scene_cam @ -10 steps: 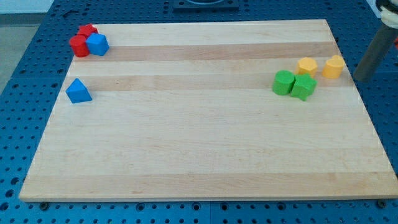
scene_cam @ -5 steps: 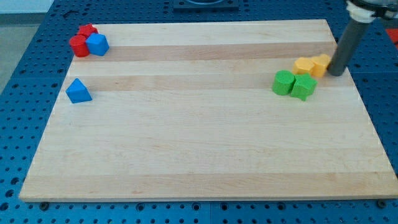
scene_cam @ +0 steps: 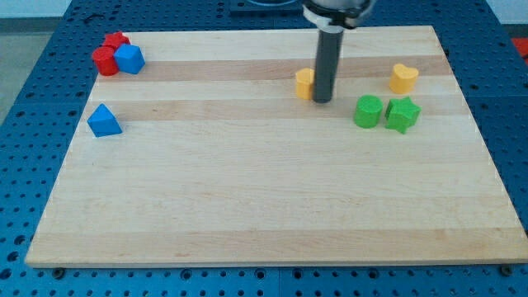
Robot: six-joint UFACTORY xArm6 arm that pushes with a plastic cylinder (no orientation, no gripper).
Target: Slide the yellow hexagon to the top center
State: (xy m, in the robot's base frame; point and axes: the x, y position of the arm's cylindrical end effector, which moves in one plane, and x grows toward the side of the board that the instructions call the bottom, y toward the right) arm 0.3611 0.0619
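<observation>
Our tip [scene_cam: 322, 101] touches the yellow hexagon [scene_cam: 304, 83] on its right, mid-bench [scene_cam: 247, 206]; a short push farther remains. We carry no pincer.

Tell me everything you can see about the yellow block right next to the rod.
The yellow block is small and looks like matte plastic. It rests flat on the wooden board, near the top center. Only its left part shows, because the dark rod stands in front of its right side, so its exact shape cannot be made out. My tip is against its right edge, apparently touching it. No other block touches it; the other yellow block lies apart, toward the view's right.
</observation>
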